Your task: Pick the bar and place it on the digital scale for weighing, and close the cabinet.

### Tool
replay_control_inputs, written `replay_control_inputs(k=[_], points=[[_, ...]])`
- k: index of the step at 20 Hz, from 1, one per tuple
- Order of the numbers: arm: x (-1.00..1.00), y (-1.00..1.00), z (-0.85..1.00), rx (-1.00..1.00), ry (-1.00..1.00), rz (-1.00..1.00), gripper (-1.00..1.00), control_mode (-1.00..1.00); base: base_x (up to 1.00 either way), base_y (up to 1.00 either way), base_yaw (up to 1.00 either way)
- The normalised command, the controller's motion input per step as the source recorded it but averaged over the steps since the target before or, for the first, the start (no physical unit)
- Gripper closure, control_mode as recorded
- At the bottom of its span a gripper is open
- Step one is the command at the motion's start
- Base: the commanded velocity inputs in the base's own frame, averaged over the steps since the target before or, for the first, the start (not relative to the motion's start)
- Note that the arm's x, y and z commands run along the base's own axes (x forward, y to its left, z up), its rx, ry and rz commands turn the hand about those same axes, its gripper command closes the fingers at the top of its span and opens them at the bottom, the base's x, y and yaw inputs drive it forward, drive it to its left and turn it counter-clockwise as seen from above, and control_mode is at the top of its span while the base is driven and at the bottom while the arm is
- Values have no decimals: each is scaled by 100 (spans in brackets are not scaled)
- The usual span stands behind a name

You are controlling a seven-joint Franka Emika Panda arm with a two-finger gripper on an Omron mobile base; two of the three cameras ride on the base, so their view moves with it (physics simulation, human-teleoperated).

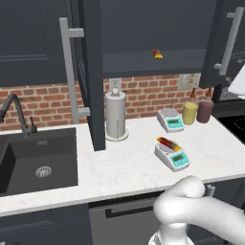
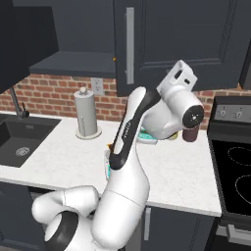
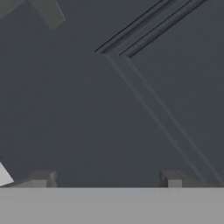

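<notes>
The bar (image 1: pixel 168 143) already lies across the pan of the digital scale (image 1: pixel 172 156), the nearer of the two scales on the white counter (image 1: pixel 124 167), at about four o'clock from the paper-towel holder (image 1: pixel 116 115); a second, look-alike scale (image 1: pixel 171 119) stands behind it toward one o'clock, beside a yellow jar (image 1: pixel 189 113) and a dark red jar (image 1: pixel 205 110). So the weighing part looks done, and the step in hand is judged to be closing the cabinet (image 1: pixel 95 72); both its doors stand swung out in the left base view, the left door edge-on with its long silver handle (image 1: pixel 71 72), the right door at the two o'clock corner with its own handle (image 1: pixel 229 40); a small red-and-yellow item (image 1: pixel 156 54) sits on the open shelf.

In the hand view the gripper (image 3: pixel 107 180) faces a dark panelled door face close up; its two finger tips (image 3: pixel 41 178) stand wide apart with nothing between them; whether they touch the panel cannot be told.

To do this well, the arm should push flat on the door face near its free edge, away from the hinge, and follow the door's arc rather than drive straight; the fingers should stay clear of the handle; the elbow should stay high over the scales so the bar is not knocked off; the other door then needs the same.
</notes>
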Motion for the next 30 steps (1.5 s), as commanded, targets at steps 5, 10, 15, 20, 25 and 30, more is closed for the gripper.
replay_control_inputs(k=[5,10,15,20,25,30], points=[[97,15,12,-9,15,-8,-100,-100,0,0,0],[99,0,16,-5,24,0,-100,-100,0,0,0],[100,30,-21,-7,6,0,-100,-100,0,0,0],[27,29,-70,0,-28,0,-100,-100,0,0,0],[-100,-1,-16,6,-45,-7,-100,-100,0,0,0],[-100,0,0,7,-34,-11,-100,-100,0,0,0]])
